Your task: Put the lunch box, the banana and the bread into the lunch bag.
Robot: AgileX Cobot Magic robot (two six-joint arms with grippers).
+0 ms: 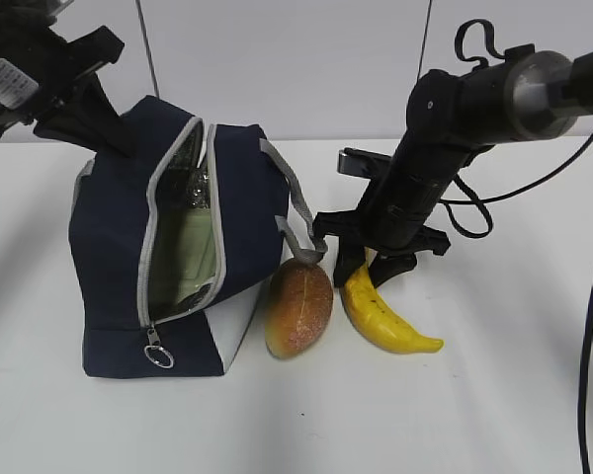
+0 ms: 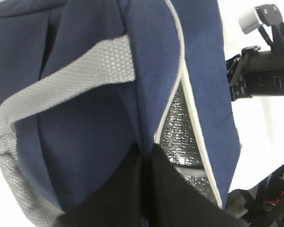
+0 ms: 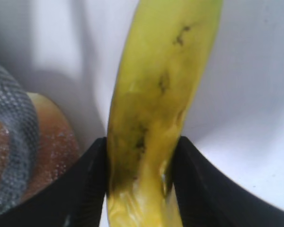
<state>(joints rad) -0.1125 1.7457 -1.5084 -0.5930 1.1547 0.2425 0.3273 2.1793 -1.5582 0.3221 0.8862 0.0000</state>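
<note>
Right gripper (image 3: 141,182) was clamped on the banana (image 3: 163,85); left gripper (image 2: 144,189) pinched the lunch bag (image 2: 94,127) fabric.

There was one boxy navy-blue fabric lunch bag (image 1: 168,242), one curved yellow banana (image 1: 385,318) at its 3 o'clock, one oval golden-brown bread roll (image 1: 298,308) between them, and two black robot grippers.

We find the lunch bag (image 1: 168,247) unzipped, its mouth open toward the camera, though the lunch box (image 1: 188,259) fills much of it. The bread (image 1: 298,307) lies against the bag's right side, the banana (image 1: 383,318) just beside; the table (image 1: 514,395) further right is bare.
</note>
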